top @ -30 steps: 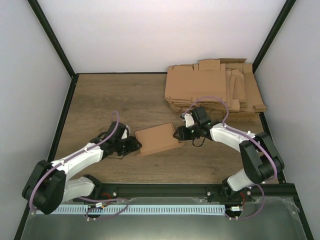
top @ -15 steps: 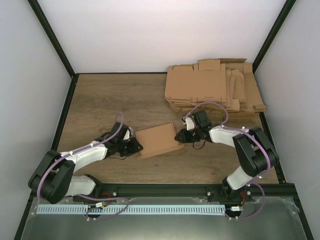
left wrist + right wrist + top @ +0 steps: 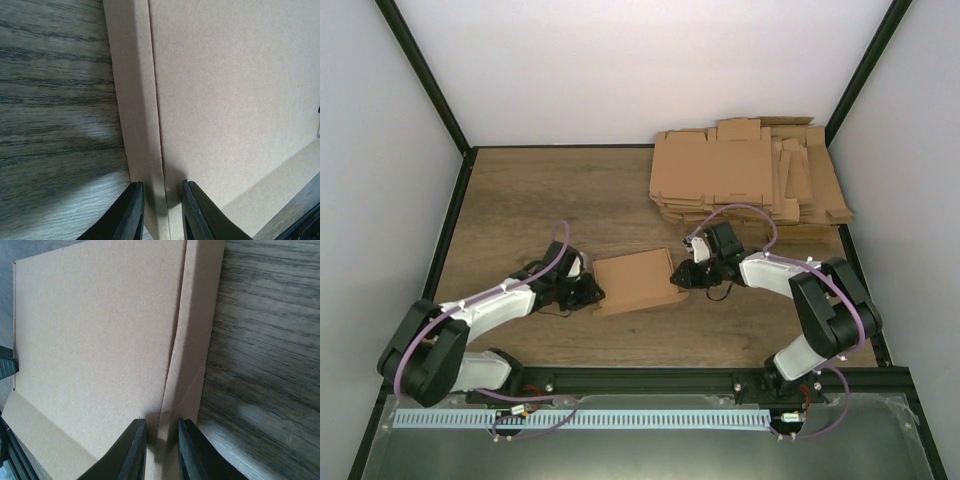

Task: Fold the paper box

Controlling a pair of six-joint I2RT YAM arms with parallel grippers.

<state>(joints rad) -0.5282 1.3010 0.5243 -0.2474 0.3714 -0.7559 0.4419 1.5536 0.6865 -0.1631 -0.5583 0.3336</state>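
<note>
Your paper box (image 3: 638, 281) lies closed and flat at the middle of the worktop (image 3: 540, 200), somewhat nearer the near edge than the far one. Its long axis runs left to right across the worktop, tilted slightly so that the right end sits a little farther from the near edge than the left end.

The box is caught between your two tools, one at each short end. Your left gripper (image 3: 588, 291) meets the left end and your right gripper (image 3: 682, 276) meets the right end, each reaching in low from its own side.

In the left wrist view the fingers (image 3: 131, 210) stand narrow, straddling the thin upright side wall of the box. The right wrist view shows the same: narrow fingers (image 3: 135, 450) pinching the side wall, the lid panel spreading away beyond them.

A pile of flat cardboard blanks (image 3: 750, 180) sits at the far right corner of the worktop, well apart from the box.
</note>
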